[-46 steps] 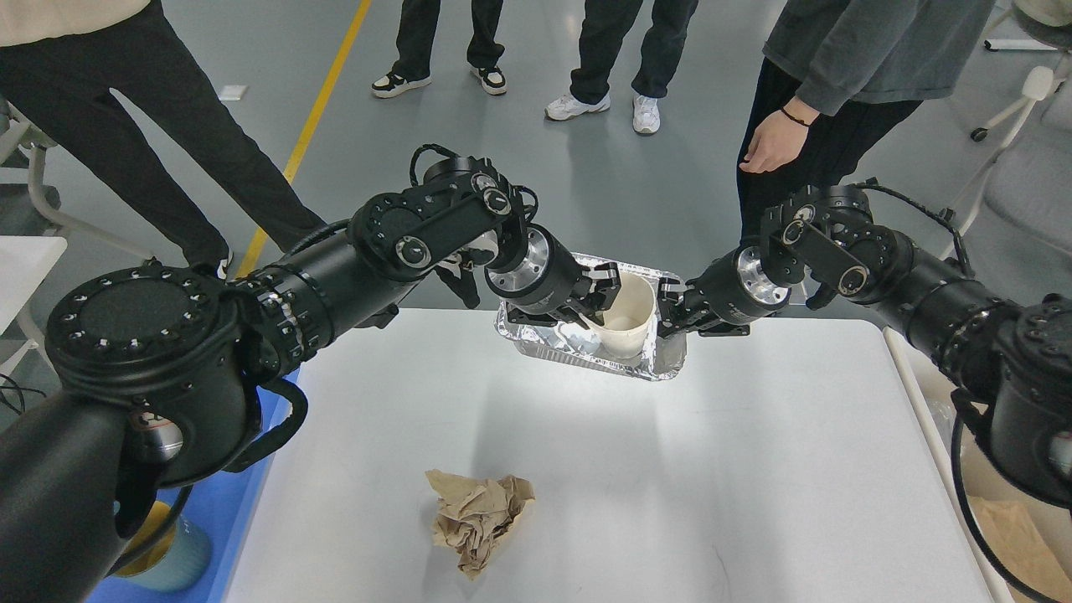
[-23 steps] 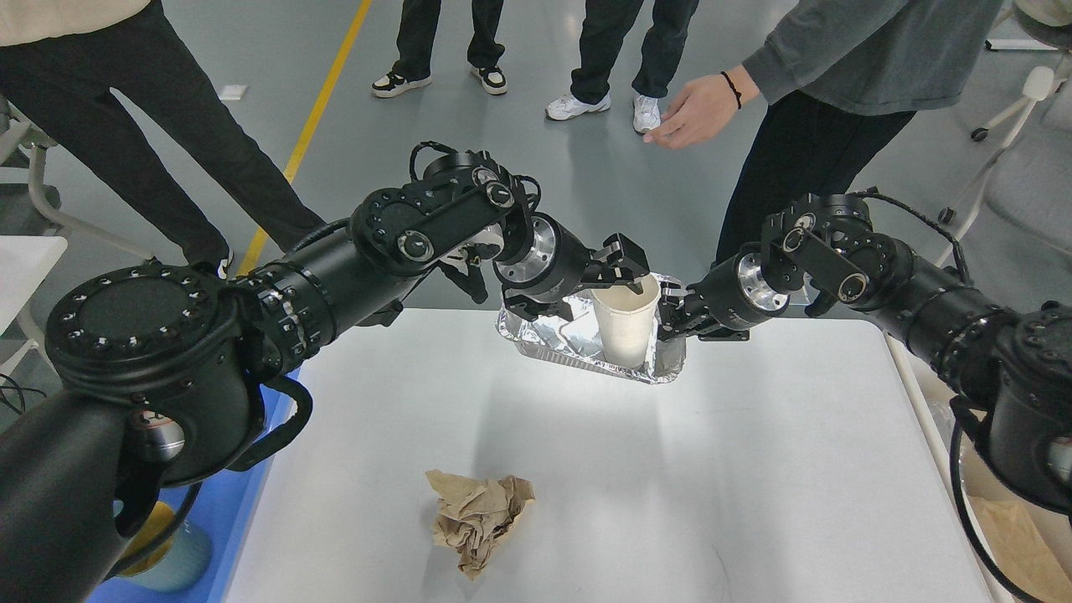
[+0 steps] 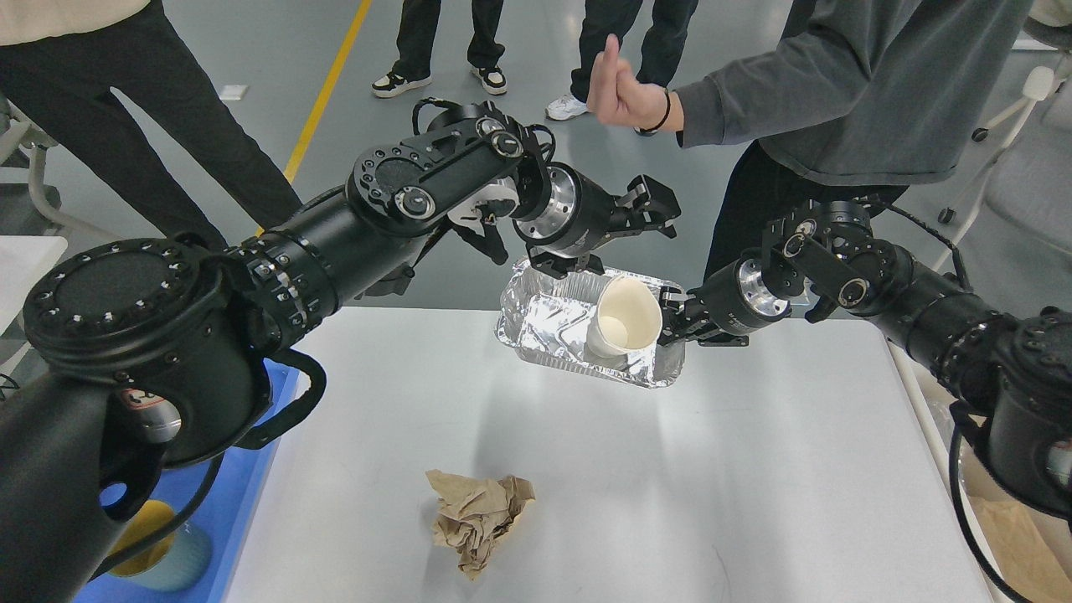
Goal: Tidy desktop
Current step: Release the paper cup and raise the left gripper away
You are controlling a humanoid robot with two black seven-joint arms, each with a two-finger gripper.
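Note:
The white desktop (image 3: 586,444) fills the lower middle of the head view. A crumpled brown paper ball (image 3: 477,517) lies near its front edge. A silver foil tray (image 3: 553,322) hangs tilted over the far edge, and a white paper cup (image 3: 624,322) lies tipped on its side inside it. My right gripper (image 3: 675,322) is shut on the foil tray's right rim. My left gripper (image 3: 613,234) is open and empty, raised just above the foil tray and clear of the cup.
A blue plastic tray (image 3: 226,536) with a teal and yellow cup (image 3: 159,544) sits at the left below my left arm. Several people stand beyond the table. One person's hand (image 3: 620,88) is raised close above my left gripper. A cardboard box (image 3: 1013,519) is at the right.
My left gripper let go of the cup and rose up and to the right. The cup tipped onto its side in the foil tray, which tilted. The person's hand rose.

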